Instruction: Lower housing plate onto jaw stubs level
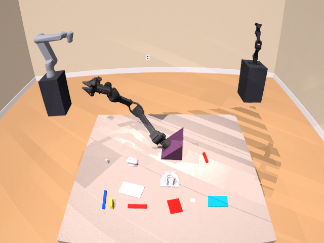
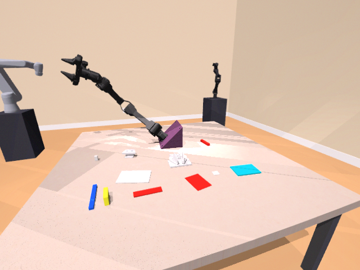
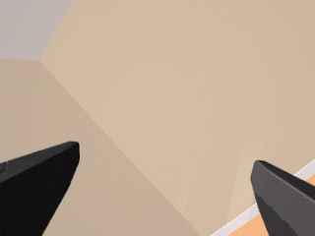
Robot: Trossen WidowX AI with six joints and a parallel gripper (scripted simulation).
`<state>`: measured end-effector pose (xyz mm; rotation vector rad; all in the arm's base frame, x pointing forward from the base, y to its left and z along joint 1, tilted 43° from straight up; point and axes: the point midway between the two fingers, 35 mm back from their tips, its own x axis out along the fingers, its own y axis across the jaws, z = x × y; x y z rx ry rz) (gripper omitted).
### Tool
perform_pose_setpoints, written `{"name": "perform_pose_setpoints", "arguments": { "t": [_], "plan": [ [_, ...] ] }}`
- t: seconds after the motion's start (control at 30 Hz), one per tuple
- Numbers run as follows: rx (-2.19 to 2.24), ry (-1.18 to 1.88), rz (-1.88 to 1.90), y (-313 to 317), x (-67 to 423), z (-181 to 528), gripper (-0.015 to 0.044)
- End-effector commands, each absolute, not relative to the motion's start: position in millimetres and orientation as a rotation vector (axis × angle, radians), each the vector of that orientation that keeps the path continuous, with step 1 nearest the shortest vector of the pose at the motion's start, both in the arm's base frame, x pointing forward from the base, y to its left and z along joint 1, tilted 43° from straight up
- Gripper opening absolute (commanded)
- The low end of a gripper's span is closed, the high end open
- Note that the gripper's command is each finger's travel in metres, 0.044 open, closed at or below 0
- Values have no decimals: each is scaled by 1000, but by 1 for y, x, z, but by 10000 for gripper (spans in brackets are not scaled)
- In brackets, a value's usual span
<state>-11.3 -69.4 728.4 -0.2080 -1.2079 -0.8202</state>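
Observation:
The white base with the two jaws point(image 1: 169, 179) point(image 2: 179, 160) sits on the table in front of the purple mount. The two jaws stand side by side on it, with no plate over them; their stubs are too small to make out. A small white plate with holes point(image 1: 131, 160) point(image 2: 129, 152), which looks like the housing plate, rests raised on a small white support, left of the base. My gripper point(image 1: 82, 85) point(image 2: 61, 65) point(image 3: 165, 160) is open and empty, high up and far to the back left of both. The wrist view shows only walls and floor between the fingers.
The purple mount point(image 1: 173, 151) point(image 2: 174, 139) carries my arm. A white panel point(image 1: 131, 189) point(image 2: 134, 176), a red square point(image 1: 174, 206) point(image 2: 198, 181), a cyan panel point(image 1: 217, 201) point(image 2: 245, 169), a blue bar point(image 1: 104, 199) point(image 2: 92, 196) and a yellow block point(image 1: 111, 203) point(image 2: 106, 196) lie nearer the front.

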Motion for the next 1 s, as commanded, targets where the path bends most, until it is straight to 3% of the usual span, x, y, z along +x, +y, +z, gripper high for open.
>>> {"name": "perform_pose_setpoints", "arguments": {
  "t": [0.0, 0.97],
  "plan": [
    [-208, -1208, -820, -69, -11, 728, 426],
    [-314, -707, -774, -81, 132, 666, 440]
  ]
}}
